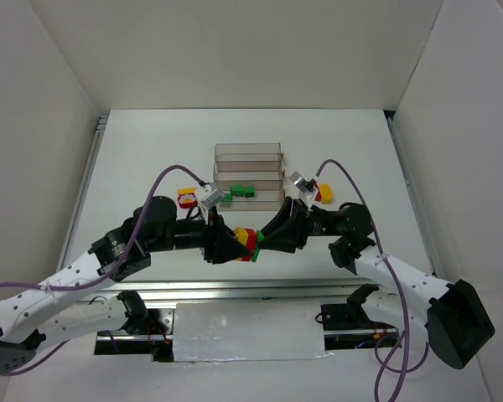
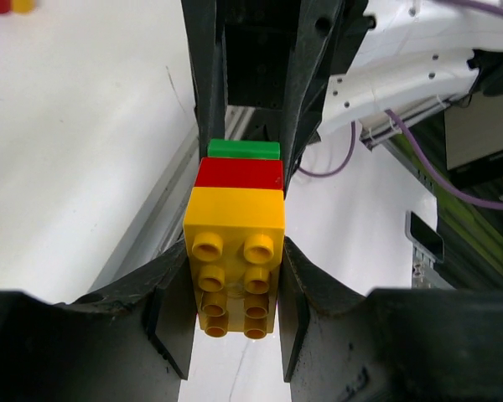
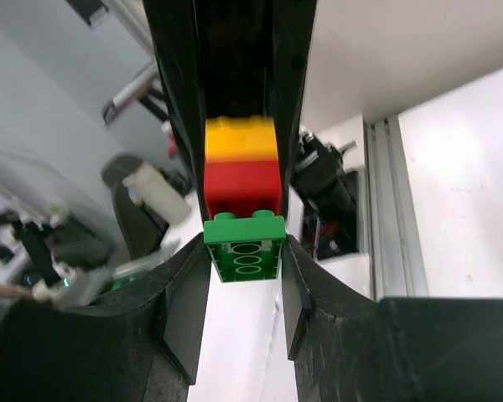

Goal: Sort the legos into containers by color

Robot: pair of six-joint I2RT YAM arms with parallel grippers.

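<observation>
**Three-brick stack (image 1: 248, 243) bridged by both arms**

Left end effector (image 2: 235, 314) is clamped on the yellow brick (image 2: 235, 251), and the right end effector (image 3: 243, 280) is clamped on the green brick (image 3: 244, 247), with red between. The stack's long axis runs arm to arm, on the near side of the containers (image 1: 247, 151), neither arm nearer. From above, the fingers hide only part of the stack

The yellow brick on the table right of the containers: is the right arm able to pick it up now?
Probably not yet. The yellow brick lies close and uncovered, but the right jaws are shut on the three-colour stack, which the left jaws also grip.
</observation>
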